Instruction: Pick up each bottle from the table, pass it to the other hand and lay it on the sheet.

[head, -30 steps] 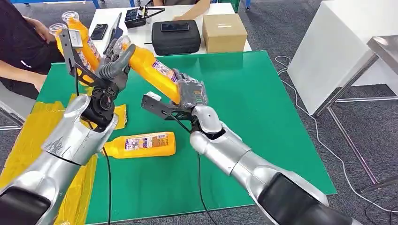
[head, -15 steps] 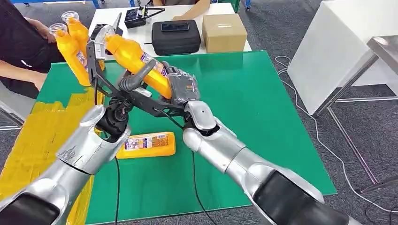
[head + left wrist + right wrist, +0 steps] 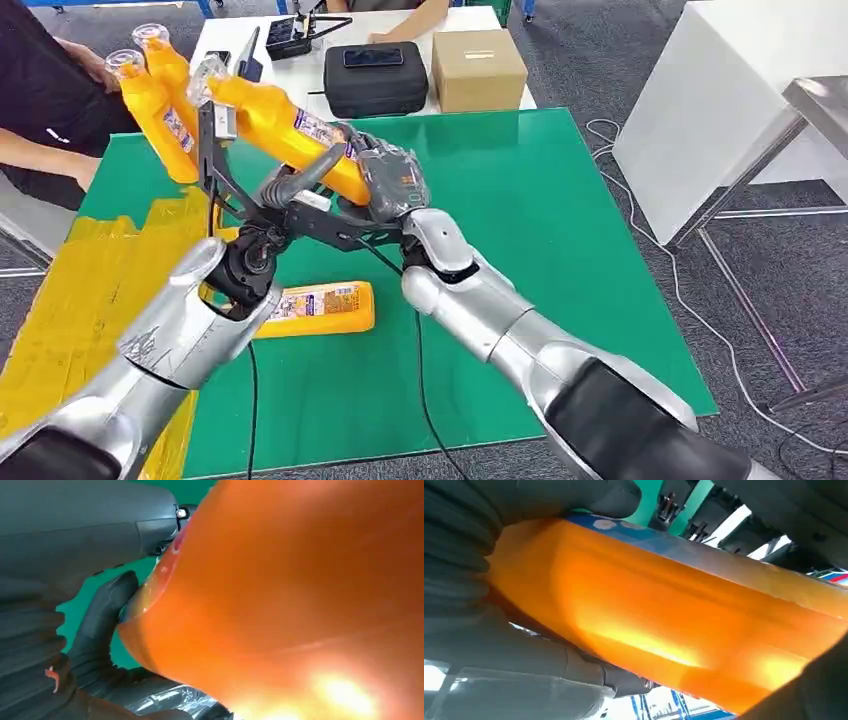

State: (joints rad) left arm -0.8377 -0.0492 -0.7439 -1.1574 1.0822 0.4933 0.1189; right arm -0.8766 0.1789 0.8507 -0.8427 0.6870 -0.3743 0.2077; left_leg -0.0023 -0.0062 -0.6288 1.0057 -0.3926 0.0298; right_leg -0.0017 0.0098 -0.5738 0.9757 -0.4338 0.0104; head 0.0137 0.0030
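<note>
— Orange plastic bottle with the printed label [image 3: 290,125]: where is it just now?

— Up in the air above the green-covered worktop [image 3: 560,230], slanted, its clear cap end high toward the far left and its base low toward the middle. The right hand [image 3: 392,182] has its dark fingers wrapped round the base end; the right wrist view shows that same orange body [image 3: 664,630] pressed into the palm.

— And the left hand?

— The left hand [image 3: 300,180] is under the middle of the same bottle. Its thumb reaches up along the body, and the left wrist view shows a dark finger [image 3: 102,615] lying against the orange wall [image 3: 300,605]. It touches, but whether it has fully closed I cannot tell.

— Why hold it so high and tilted?

— My reading is that this is the pass itself. Gripping one end leaves the middle free for the other hand, and the height keeps it off the things below.

— What lies below?

— A second orange labelled bottle [image 3: 315,306] on its side on the worktop, near the crinkled yellow plastic sheet [image 3: 95,290] that hangs over the left edge. Two more orange bottles [image 3: 155,95] stand upright at the far left corner, beside a seated person's arm [image 3: 40,150].

— What should come next?

— Likely the left hand closes on the bottle before the right lets go; releasing early could drop the bottle onto the one underneath.
</note>
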